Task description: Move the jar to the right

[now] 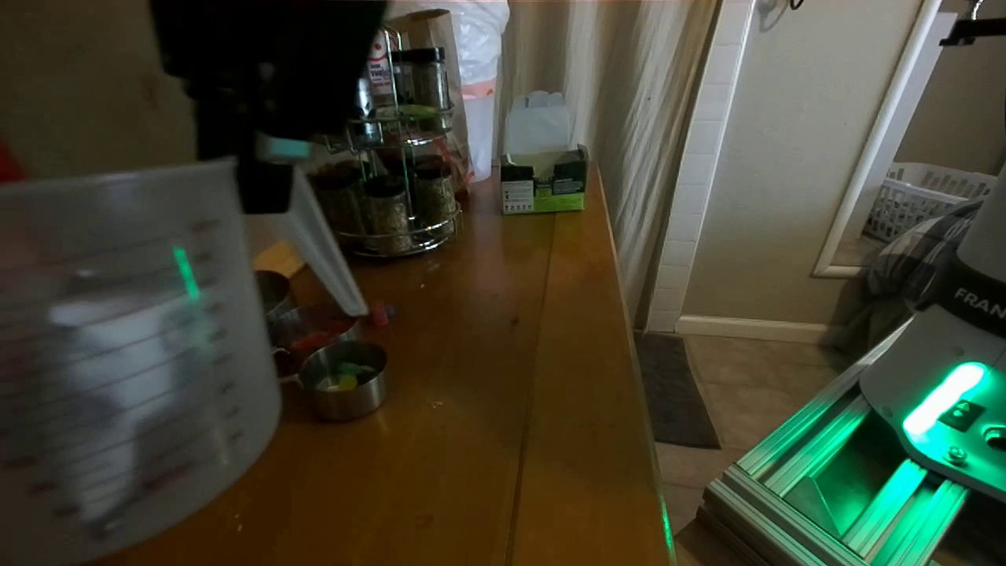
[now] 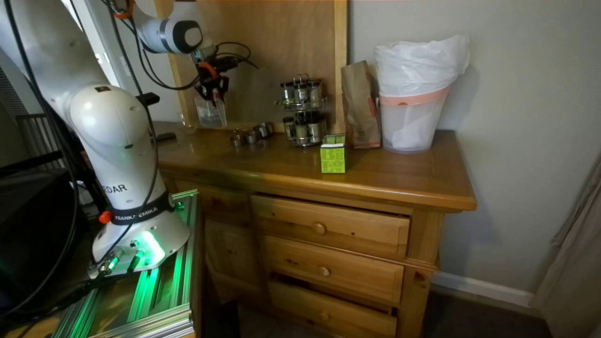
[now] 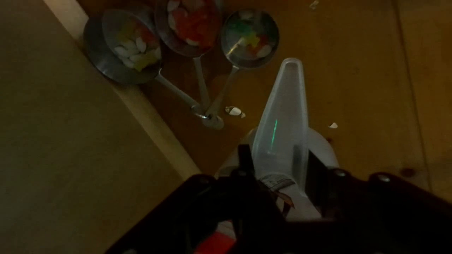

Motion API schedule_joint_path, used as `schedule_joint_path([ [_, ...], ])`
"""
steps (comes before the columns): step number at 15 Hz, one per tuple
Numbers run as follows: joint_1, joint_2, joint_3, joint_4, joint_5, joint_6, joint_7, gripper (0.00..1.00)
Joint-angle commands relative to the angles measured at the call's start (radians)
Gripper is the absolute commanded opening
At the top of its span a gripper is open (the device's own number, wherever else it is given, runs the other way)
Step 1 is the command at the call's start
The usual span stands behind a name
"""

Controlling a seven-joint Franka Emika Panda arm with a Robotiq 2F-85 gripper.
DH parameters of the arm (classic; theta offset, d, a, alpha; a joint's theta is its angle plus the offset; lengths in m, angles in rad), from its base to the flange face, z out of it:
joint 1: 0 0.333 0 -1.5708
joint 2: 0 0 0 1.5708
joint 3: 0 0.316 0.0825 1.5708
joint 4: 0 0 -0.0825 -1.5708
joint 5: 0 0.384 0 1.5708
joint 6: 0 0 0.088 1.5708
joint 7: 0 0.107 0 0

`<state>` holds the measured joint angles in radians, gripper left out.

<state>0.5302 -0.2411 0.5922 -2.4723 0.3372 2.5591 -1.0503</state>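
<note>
Claw (image 3: 278,165) of the robot (image 2: 119,157) is found clamped on the handle (image 3: 287,113) of the plastic jar (image 1: 134,362); in the wrist view its fingers (image 3: 244,156) are seen against both sides of this handle. Below the claw, and extended far beyond it, the wooden cabinet (image 2: 272,162) is placed. Well apart from the claw, near the distant end of the cabinet, a lined bin (image 2: 408,122) is stood. Nearer to the claw, on the same side, a spice rack (image 2: 300,107) is seen. The jar, a graduated one, is hung just below the claw; in an exterior view its base (image 2: 211,125) appears raised from the cabinet. Therefore the grasp can be judged as done, and the lift probably too; the setting down and the release are left. How much of the way to the right is covered cannot be told. If the robot's own right is meant, the jar should be carried toward the spice rack. Lower than the claw, near it on that side, metal measuring cups (image 1: 354,402) are met, so some height would be needed above them. Smallest, on the cabinet near below the claw, pale crumbs (image 3: 234,111) are scattered, by which the task should hardly be disturbed
</note>
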Motion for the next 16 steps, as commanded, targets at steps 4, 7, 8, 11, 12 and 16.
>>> schedule_joint_path([
  [4, 0.204, -0.383, -0.185, -0.38, 0.035, 0.007, 0.298, 0.11],
  [7, 0.046, -0.436, -0.077, -0.304, 0.035, -0.11, 0.418, 0.11],
  [8, 0.023, -0.464, -0.064, -0.298, 0.038, -0.128, 0.456, 0.11],
  [11, 0.035, -0.424, -0.075, -0.291, 0.035, -0.09, 0.45, 0.36],
  [12, 0.031, -0.438, -0.067, -0.291, 0.035, -0.092, 0.468, 0.36],
  [16, 0.045, -0.4, -0.116, -0.286, -0.142, -0.099, 0.607, 0.11],
])
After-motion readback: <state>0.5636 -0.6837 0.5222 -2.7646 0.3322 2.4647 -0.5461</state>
